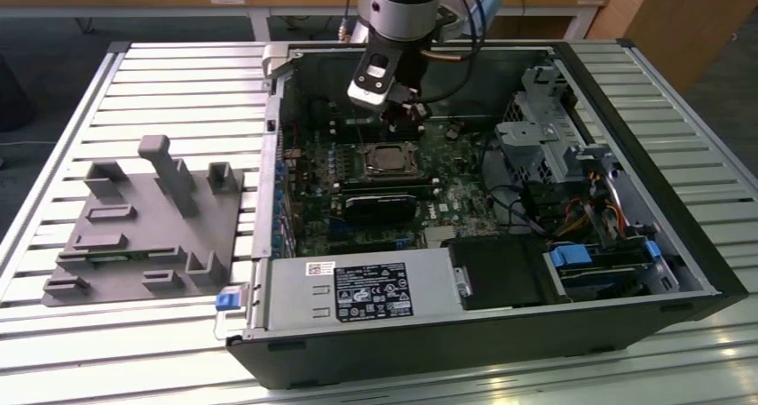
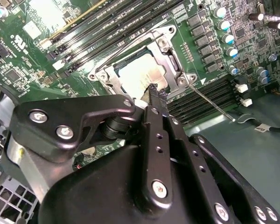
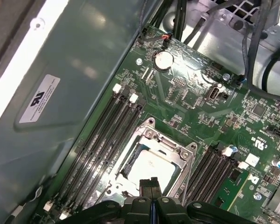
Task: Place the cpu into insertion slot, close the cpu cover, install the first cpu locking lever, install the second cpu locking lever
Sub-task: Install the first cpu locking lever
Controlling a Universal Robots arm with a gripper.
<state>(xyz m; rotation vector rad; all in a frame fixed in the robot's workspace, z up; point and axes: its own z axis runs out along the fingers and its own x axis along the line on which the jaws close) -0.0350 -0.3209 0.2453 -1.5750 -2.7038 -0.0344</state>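
The cpu (image 3: 151,164), a small square chip with a silvery top, lies in the insertion slot (image 1: 388,145) on the green board. The cpu cover (image 3: 183,157), a thin metal frame, lies flat around the cpu (image 2: 139,74). A thin metal locking lever (image 2: 210,100) sticks out slantwise from one corner of the socket. My gripper (image 1: 409,119) hangs just above the far edge of the socket in the exterior view. Its black fingertips (image 2: 154,89) are pressed together with nothing between them, right over the edge of the chip in both wrist views.
Long black memory slots (image 3: 102,140) flank the socket on both sides. A black fan card (image 1: 385,205) sits just in front of it, with the power supply (image 1: 355,294) nearer. The metal drive cage (image 1: 539,147) and cables fill the exterior view's right. A grey fixture (image 1: 142,218) lies outside the case.
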